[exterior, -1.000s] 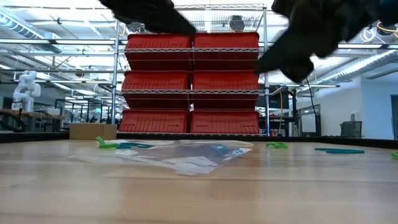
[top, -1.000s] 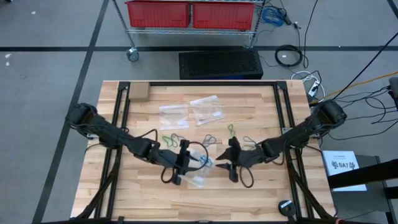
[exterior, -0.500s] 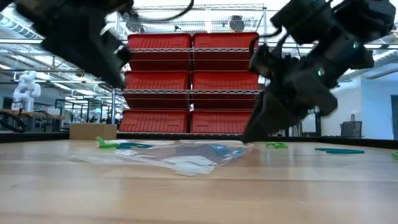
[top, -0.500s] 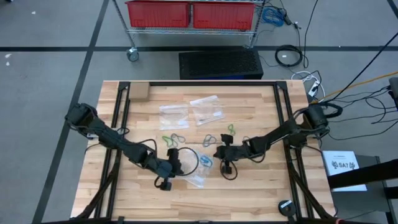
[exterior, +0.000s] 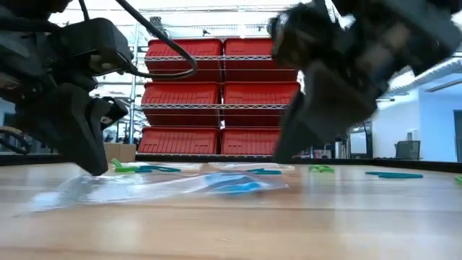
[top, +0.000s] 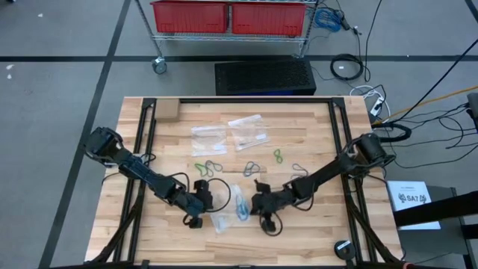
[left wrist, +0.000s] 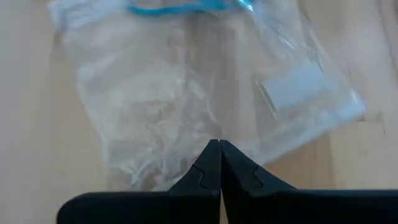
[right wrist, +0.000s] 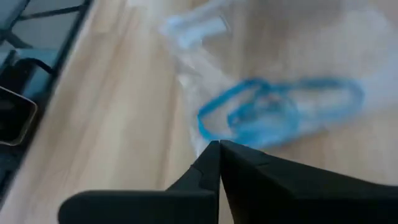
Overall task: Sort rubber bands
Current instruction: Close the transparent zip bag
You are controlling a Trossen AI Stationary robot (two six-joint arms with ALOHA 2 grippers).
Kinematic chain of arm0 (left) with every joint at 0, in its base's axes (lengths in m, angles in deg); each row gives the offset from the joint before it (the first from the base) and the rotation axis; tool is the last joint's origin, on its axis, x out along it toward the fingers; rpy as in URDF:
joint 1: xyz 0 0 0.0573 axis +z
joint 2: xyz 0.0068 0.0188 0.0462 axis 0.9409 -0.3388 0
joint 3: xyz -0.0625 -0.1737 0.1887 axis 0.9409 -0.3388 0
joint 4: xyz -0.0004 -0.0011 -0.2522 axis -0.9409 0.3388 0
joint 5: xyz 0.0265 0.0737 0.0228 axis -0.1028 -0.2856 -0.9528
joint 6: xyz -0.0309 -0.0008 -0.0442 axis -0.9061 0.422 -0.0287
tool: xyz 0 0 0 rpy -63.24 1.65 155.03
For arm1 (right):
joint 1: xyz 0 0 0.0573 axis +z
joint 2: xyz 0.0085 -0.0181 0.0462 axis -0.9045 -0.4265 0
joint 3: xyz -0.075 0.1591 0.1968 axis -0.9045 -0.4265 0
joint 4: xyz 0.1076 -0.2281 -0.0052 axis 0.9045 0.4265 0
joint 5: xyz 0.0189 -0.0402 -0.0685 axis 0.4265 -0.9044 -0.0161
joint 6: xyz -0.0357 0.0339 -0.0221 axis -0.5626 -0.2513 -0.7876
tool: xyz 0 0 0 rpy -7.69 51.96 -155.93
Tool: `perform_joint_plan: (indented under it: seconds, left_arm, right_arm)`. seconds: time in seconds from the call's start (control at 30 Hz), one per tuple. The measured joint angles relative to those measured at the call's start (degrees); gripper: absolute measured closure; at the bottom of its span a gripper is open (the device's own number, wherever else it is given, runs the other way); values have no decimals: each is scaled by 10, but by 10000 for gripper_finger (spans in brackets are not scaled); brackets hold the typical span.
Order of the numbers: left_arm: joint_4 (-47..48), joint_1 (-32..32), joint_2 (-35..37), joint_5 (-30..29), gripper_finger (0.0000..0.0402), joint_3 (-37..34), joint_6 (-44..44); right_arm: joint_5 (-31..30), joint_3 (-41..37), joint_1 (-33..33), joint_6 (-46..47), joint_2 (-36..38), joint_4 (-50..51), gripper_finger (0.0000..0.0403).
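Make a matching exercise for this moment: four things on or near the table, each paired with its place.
Things:
1. blue rubber bands
2. green rubber band
3. cardboard box
4. red bins

Places:
A. far left corner of the table
B. on the wire cart beyond the table
C. inside a clear bag between the two end effectors
D. loose on the wood, right of centre

Pairs: 1-C, 2-D, 3-A, 4-B

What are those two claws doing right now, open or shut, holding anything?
Left gripper: shut on an edge of the clear plastic bag.
Right gripper: shut at the bag's other edge, beside the blue rubber bands.
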Motion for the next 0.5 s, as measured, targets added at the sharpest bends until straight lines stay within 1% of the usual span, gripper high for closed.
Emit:
perform_joint_plan:
  seconds: [0.07,0.13,0.2,0.23,0.27,0.33,0.5]
  left_arm:
    - [-1,-1,0,-14,400,0,0]
    - [0,-4,5,-26,400,0,0]
    - [0,-11,16,-28,400,0,0]
    - [0,-15,22,-28,400,0,0]
    - [0,-21,29,-28,400,0,0]
    - [3,-33,44,-32,400,0,0]
    - [29,-56,80,-66,400,1,2]
  right_arm:
    - [-12,36,3,-18,0,50,403]
    - [-44,66,-1,-33,6,100,402]
    - [-64,84,-19,-45,10,126,397]
    - [-62,89,-32,-48,10,130,393]
    - [-53,92,-46,-51,10,132,386]
    - [-13,93,-80,-61,9,121,368]
    - [74,95,-153,-116,-3,63,307]
